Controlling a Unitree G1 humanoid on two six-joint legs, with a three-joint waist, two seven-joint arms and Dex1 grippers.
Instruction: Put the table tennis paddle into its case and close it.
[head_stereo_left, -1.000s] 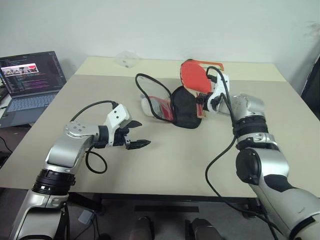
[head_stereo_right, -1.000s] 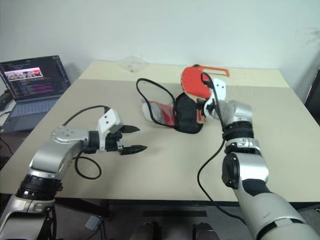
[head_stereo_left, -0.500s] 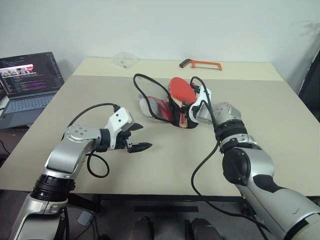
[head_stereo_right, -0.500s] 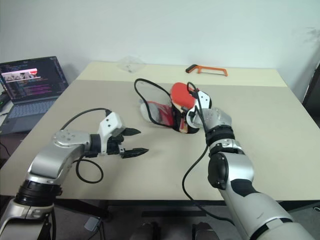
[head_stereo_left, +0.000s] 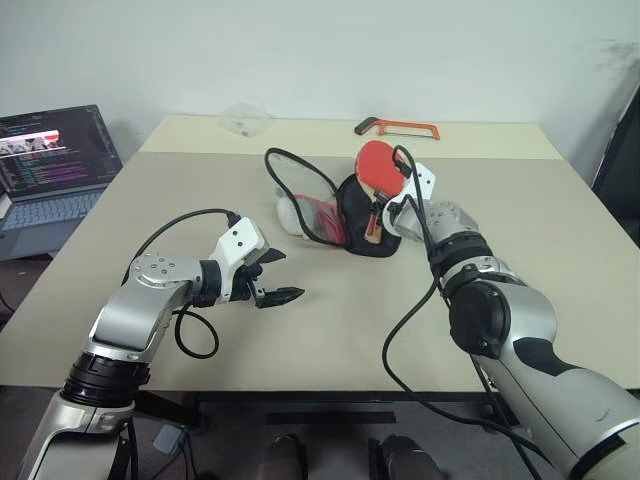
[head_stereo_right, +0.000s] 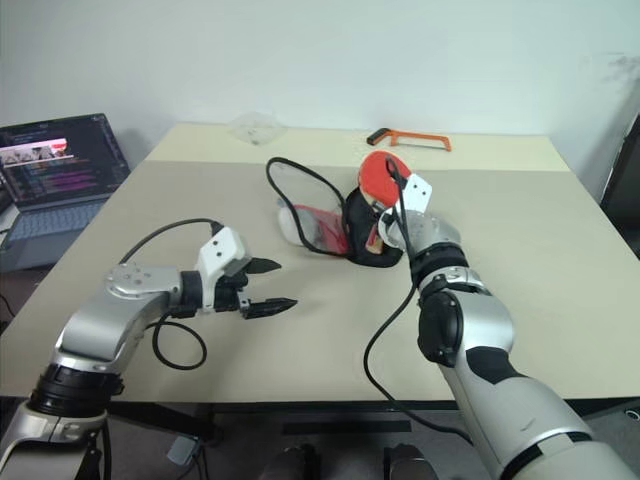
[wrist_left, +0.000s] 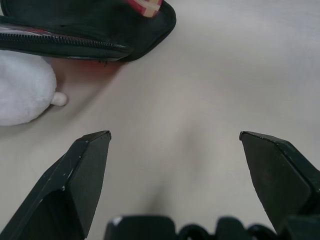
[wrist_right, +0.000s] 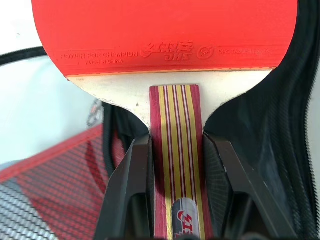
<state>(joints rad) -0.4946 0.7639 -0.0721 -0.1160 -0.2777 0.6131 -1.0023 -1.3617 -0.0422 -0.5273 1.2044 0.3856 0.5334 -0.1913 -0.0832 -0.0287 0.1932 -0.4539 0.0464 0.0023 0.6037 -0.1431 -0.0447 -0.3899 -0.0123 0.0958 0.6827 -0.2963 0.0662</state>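
Beige tabletop (head_stereo_left: 330, 330) at mid-insertion: the red-faced, wooden-handled table tennis paddle (head_stereo_left: 377, 163) is clamped by its handle in the right gripper (wrist_right: 176, 165) over the black-and-red soft zip case (head_stereo_left: 352, 215). Sliding inward is judged next. The left gripper (head_stereo_left: 272, 275) is spread wide, empty.

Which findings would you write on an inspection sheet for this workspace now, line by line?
Surface: beige table, a lighter strip along its far edge.
Job's things: table tennis paddle held by its handle, red face above the case, which lies open on the table.
Clutter: white fluffy lump beside the case; orange hacksaw and clear plastic piece at the far edge.
Grippers: left tool open, holding nothing, above bare table; right tool shut on the paddle handle.
Cables: black cables on both arms.
Surroundings: open laptop left of the table; white wall behind.
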